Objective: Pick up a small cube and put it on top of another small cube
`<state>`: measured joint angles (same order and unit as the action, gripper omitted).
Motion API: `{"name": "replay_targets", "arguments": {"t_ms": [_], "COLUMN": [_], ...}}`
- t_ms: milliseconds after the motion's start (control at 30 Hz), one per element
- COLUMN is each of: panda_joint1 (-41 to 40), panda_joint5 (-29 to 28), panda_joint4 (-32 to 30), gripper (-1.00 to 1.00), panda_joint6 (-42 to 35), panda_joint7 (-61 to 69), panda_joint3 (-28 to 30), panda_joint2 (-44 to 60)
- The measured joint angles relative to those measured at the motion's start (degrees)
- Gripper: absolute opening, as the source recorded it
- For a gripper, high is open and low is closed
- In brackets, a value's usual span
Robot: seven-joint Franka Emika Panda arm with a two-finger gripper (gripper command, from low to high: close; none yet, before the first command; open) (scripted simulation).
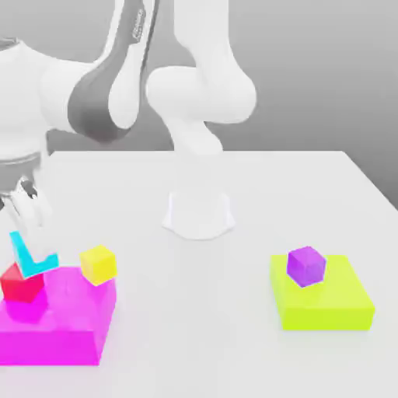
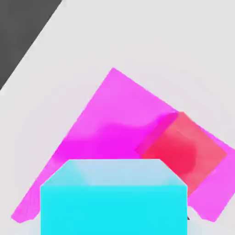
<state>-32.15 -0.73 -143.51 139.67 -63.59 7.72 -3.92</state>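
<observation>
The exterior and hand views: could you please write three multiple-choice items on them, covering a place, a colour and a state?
1. Where does the purple cube rest? A) on the bare table B) on the lime block C) on the robot's base
2. What colour is the cube on the magenta block? A) green B) white C) red
3. What state is the cyan L-shaped block in? A) held in the shut gripper B) lying on the lime block C) under the purple cube
Answers: B, it sits on the lime top; C, the red cube stands on that block; A, the hand view shows it at the hand.
</observation>
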Motion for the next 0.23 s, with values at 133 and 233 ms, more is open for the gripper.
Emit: {"name": "replay_targets", "arguments": {"t_ms": [133, 233], "panda_joint1": [-0.24, -0.22], "panda_joint5": [1.43, 1.43], "panda_joint4": [-1.28, -1.28], "gripper": [1.0, 1.0], "panda_joint6": [7.08, 7.08], "panda_joint7": [1.86, 1.86], "panda_joint3": [-0.02, -0.02], "panda_joint2": [5.86, 5.86]}}
